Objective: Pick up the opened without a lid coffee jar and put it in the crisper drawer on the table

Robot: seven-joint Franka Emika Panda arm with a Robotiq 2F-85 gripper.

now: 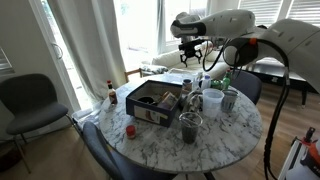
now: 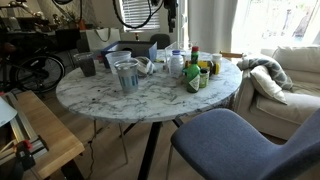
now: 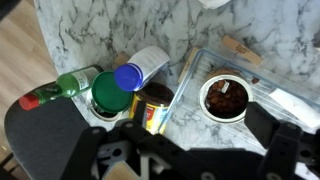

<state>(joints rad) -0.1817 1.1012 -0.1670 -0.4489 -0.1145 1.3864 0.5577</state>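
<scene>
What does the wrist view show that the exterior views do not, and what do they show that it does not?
Only the wrist view: the dark contents of the open jar, seen from above. Only the exterior views: the arm and the dark box. Both: the marble table and the claw.

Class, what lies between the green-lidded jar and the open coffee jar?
The wrist view shows a dark jar with a yellow label and the clear drawer edge between the green-lidded jar and the open coffee jar.
</scene>
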